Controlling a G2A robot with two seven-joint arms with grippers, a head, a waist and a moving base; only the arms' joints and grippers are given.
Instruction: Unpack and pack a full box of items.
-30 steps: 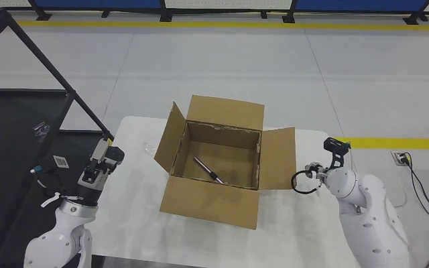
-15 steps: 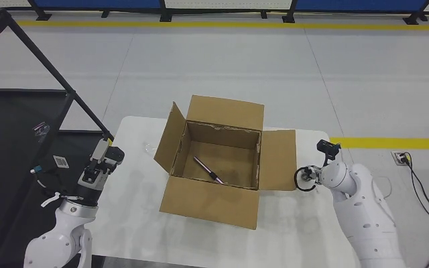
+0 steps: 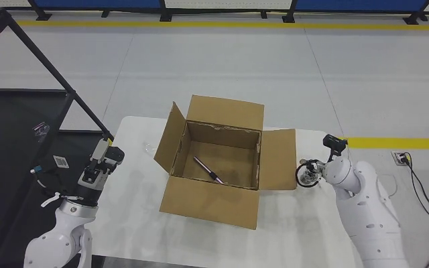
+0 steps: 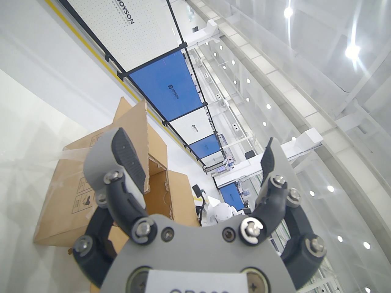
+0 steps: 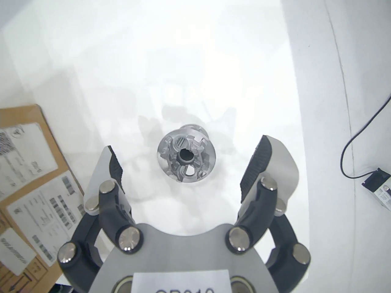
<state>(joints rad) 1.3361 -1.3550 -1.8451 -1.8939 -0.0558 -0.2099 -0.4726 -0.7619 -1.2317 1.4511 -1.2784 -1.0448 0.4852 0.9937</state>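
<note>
**Spool out on the counter, my right fingers spread over it**

My right fingers [image 5: 258,166] are open wide, one pad to each side of the spool [image 5: 185,157], and neither pad touches it. I look straight down its bore. The small metal spool stands on end on the counter [image 5: 183,47], so its flanges lie flat, their rims toward my pads. I reach over it at a slant from the right: from here, closing would catch it across the rim.

Just beside it lies the box's right flap [image 5: 33,166], folded flat. The spool sits outside the box [image 3: 213,204], near that flap but apart from it, where my right arm reaches without crossing cardboard.

Further in, the box stands open in the middle of the counter, all its flaps turned out so the mouth is free from above. A pen [image 3: 208,170] lies slanted on its floor.

Beyond the box, at the other end of the counter, my left fingers [image 4: 128,157] are open too and hold nothing. They tilt upward, away from the work, which I judge keeps that arm clear of the box.
</note>
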